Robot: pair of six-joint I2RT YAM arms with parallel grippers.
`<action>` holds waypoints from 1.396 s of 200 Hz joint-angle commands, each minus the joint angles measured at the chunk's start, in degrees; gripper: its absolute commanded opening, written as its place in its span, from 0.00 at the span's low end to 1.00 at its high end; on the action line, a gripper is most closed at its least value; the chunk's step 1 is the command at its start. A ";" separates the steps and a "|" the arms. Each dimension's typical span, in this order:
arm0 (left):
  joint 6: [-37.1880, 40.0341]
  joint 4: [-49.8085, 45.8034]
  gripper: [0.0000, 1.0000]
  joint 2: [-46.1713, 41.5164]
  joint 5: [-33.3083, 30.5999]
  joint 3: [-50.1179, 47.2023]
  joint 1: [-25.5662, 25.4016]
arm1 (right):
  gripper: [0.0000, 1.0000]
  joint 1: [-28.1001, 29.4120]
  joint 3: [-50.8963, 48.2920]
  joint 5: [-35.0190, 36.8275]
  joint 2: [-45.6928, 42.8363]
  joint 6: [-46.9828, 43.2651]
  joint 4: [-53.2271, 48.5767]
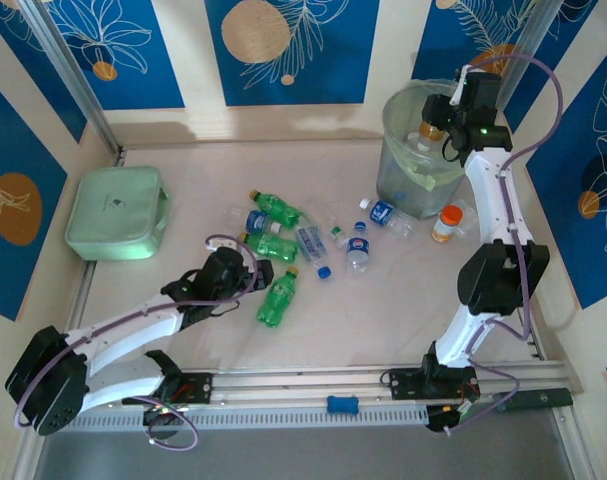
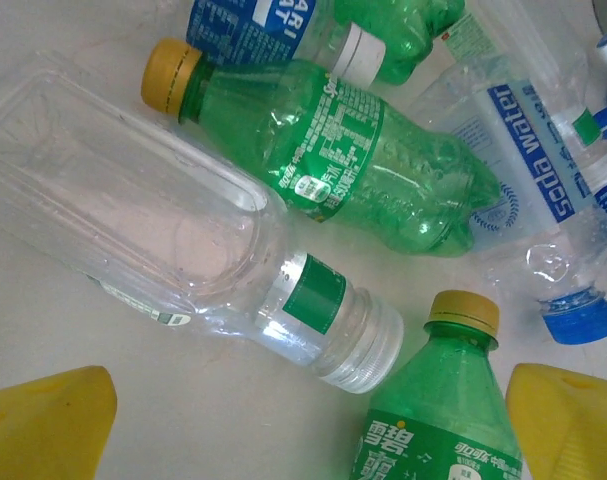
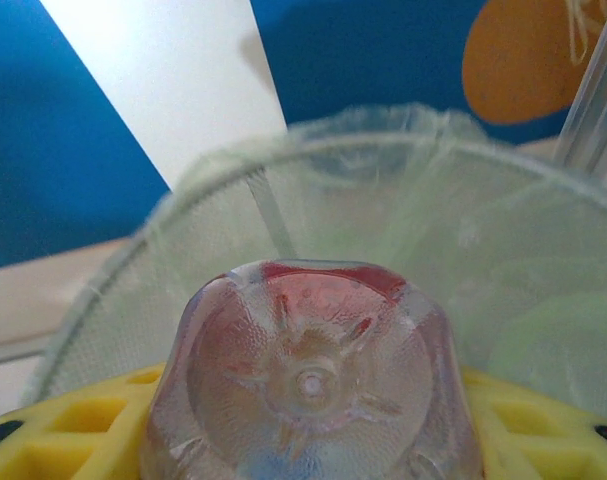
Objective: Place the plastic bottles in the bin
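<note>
Right gripper (image 3: 308, 445): yellow fingers (image 3: 68, 430) clamped on either side of a clear plastic bottle with a star-moulded base (image 3: 308, 370). The base faces the wrist camera.
Bin: tall round translucent grey bucket with a pale green liner (image 1: 403, 190), upper right of the top view. Its mouth lies directly under the held bottle.
Left gripper (image 2: 305, 435): jaws wide apart and empty, hovering over the bottle pile.
Below left gripper: clear flat-sided bottle with a white cap (image 2: 173, 220) lies diagonally. A green bottle with a yellow cap (image 2: 373, 165) is just beside it.
Pile: green and blue-labelled bottles (image 1: 358, 250) scattered at frame centre.
Other: white bottle with an orange cap (image 1: 446, 223) just right of the bin; mint-green square box (image 1: 116, 212) at left.
</note>
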 commanded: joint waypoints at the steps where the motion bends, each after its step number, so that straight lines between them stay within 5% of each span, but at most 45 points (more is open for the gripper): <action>1: 1.15 -0.25 0.99 -2.00 -2.42 -0.93 0.44 | 0.50 -0.27 2.77 -0.97 1.56 1.03 -3.02; 48: 1.54 -0.93 0.99 -3.57 -3.70 -0.50 0.40 | 0.54 -0.36 6.47 -2.77 4.64 2.03 -6.03; 92: 1.83 -1.18 0.99 -3.40 -3.61 0.26 0.36 | 0.77 -0.19 10.44 -3.23 4.06 2.26 -8.24; 140: 2.72 -1.55 0.99 -3.74 -3.46 1.01 0.36 | 0.81 2.01 8.78 -3.82 -2.35 2.38 -7.17; 279: 8.77 -8.64 0.99 -3.03 6.81 3.75 0.14 | 0.89 20.90 -50.09 -8.46 -36.26 25.21 19.55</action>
